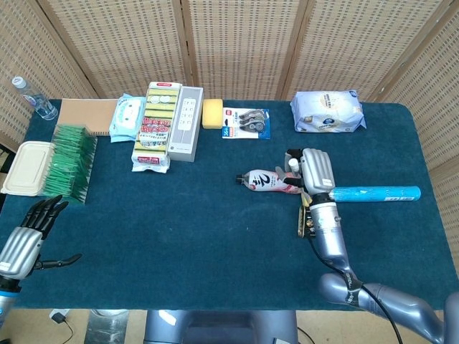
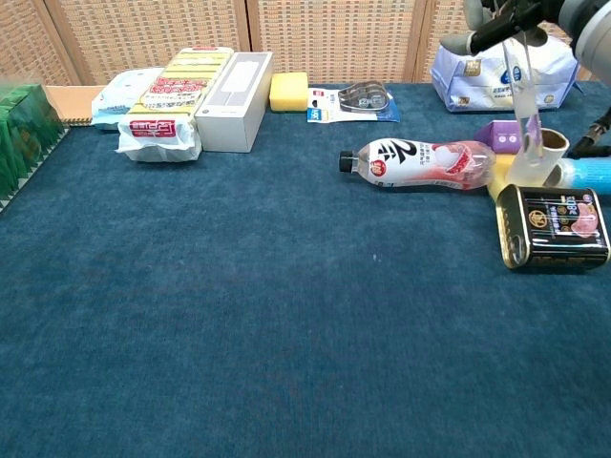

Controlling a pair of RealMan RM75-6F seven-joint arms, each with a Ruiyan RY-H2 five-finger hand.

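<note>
the right robot hand (image 1: 314,170) hangs above the right-centre of the table (image 1: 215,244), over the base end of a plastic bottle (image 1: 267,181) that lies on its side with its cap pointing toward the left edge. in the chest view the right robot hand (image 2: 511,14) sits high at the top edge with a thin clear tube (image 2: 527,95) dangling from its fingers, the lower end reaching down to a small roll (image 2: 539,157); that reads as the tube being lifted away from the roll, so the hand is holding the tube pinched, not gripping the bottle. the roll stands touching the bottle's base, with a black and gold tin (image 2: 557,226) just in front of it toward the near edge and a blue tube (image 1: 376,193) lying flat, pointing toward the right edge. these things crowd together, which would explain why the hand works from above. the left robot hand (image 1: 25,236) rests off the near left corner, fingers spread and holding nothing, its fingertips close to the green bags. along the far edge sit a wipes pack (image 1: 328,111), a yellow sponge (image 1: 212,113) and a white box (image 1: 186,122); green bags (image 1: 69,161) lie by the left edge.
</note>
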